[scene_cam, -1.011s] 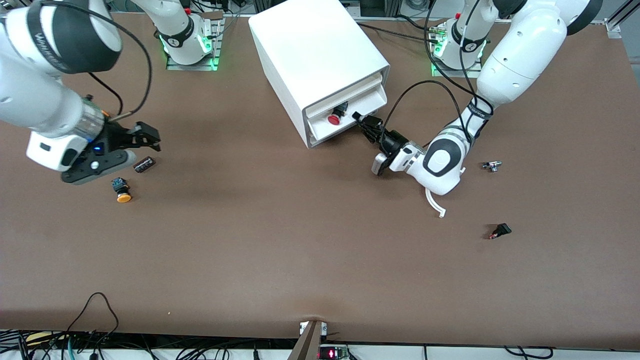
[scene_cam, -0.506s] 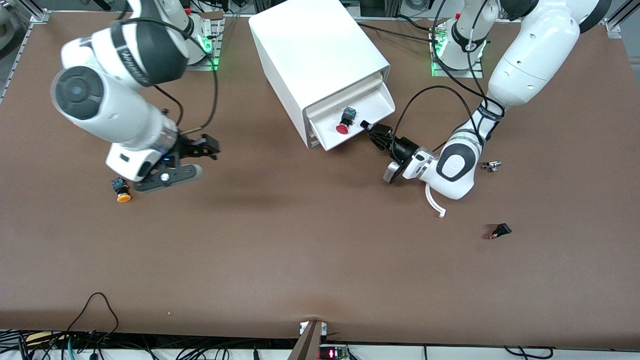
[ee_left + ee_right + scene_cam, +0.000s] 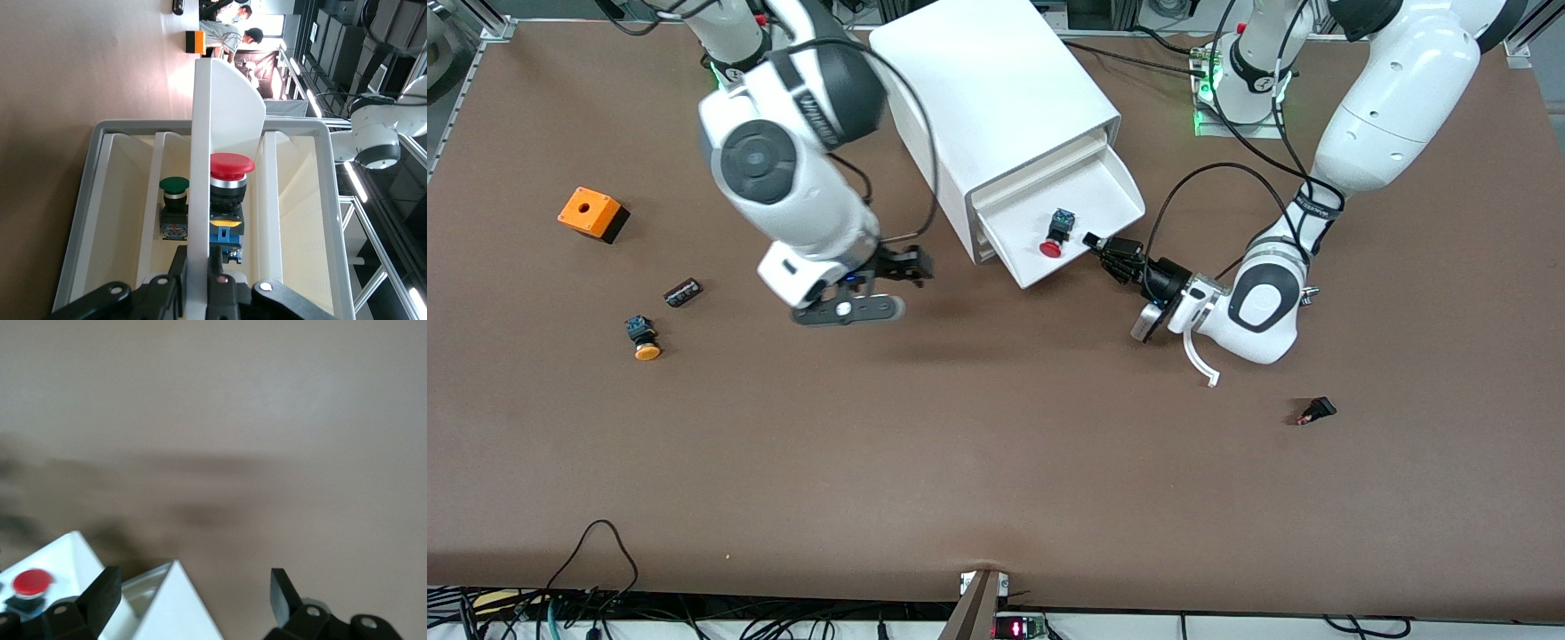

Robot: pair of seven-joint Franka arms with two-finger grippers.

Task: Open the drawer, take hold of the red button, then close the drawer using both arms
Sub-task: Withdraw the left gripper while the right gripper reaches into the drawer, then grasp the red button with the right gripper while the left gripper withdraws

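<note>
The white cabinet [image 3: 996, 98] stands at the table's back middle. One drawer [image 3: 1107, 196] is pulled out toward the front camera. The red-capped button [image 3: 1053, 242] lies in it near the front wall. My left gripper [image 3: 1104, 249] is shut on the drawer's front wall [image 3: 207, 167], with the button [image 3: 230, 175] just inside. My right gripper [image 3: 911, 267] is open and empty, high over the table beside the cabinet, toward the right arm's end. In the right wrist view its fingers [image 3: 103, 590] stand wide apart, with a drawer corner [image 3: 180, 607] and the button [image 3: 30, 582] ahead.
An orange box [image 3: 591, 213], a dark brown cylinder [image 3: 683, 292] and an orange-yellow capped button [image 3: 643, 340] lie toward the right arm's end. A small black part [image 3: 1316, 411] lies toward the left arm's end. A green-capped button [image 3: 173, 190] shows beside the drawer's front wall.
My left gripper has drawn the drawer farther out, the red button riding with it. My right arm has swung from its end of the table toward the cabinet, uncovering the orange box.
</note>
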